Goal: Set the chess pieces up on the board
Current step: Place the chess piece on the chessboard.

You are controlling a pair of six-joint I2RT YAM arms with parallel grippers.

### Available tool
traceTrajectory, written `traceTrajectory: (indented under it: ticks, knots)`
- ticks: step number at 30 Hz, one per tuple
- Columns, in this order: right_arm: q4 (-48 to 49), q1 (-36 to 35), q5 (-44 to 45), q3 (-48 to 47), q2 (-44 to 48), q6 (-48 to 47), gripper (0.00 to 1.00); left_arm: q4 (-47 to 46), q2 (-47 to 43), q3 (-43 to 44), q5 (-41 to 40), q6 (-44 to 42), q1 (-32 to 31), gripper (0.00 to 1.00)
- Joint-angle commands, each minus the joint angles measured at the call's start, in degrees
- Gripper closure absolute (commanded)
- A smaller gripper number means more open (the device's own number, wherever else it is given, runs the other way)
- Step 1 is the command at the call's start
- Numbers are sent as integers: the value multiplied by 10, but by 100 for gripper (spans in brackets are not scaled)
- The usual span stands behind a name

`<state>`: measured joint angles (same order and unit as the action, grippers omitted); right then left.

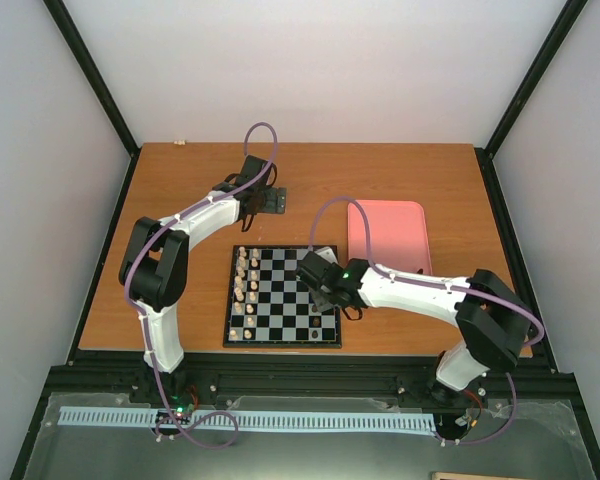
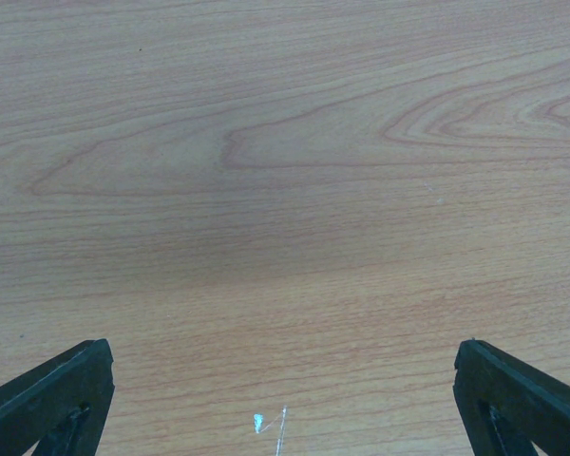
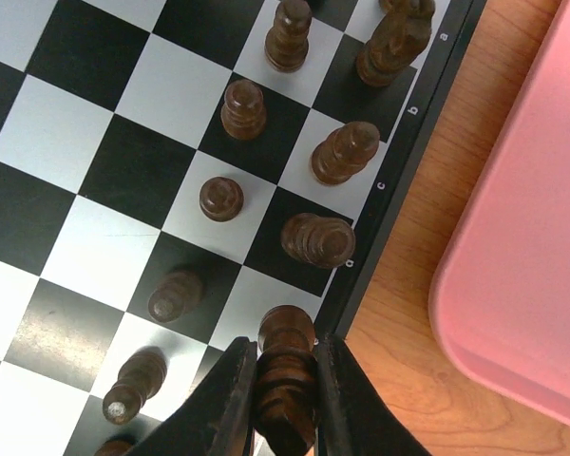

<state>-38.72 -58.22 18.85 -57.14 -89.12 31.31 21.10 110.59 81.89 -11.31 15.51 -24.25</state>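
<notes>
Right now the right hand (image 3: 285,385) is clamped on a dark chess piece (image 3: 287,334), holding it upright at the edge row of the board (image 3: 399,180), just inside the black frame near the pink tray (image 3: 522,237). Other dark pieces (image 3: 242,107) stand on nearby squares. The left hand (image 2: 285,389) hangs wide open over bare bench (image 2: 285,190), well apart from the board

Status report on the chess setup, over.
Right hand shut on a dark piece at the board's edge row. Left hand open over table. Nothing blocking.
</notes>
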Motion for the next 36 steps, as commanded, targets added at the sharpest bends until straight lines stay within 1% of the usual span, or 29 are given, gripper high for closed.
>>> traceTrajectory:
  ticks: [1, 22, 36]
  knots:
    - [14, -6, 6, -16, -16, 0, 90, 5, -5, 18, -2, 8, 1, 0]
    - [26, -6, 3, -16, -49, -9, 89, 5, -5, 19, -2, 7, 1, 0]
    - [12, -6, -9, -11, -36, -5, 89, 5, -2, 20, -4, 7, 0, 0]
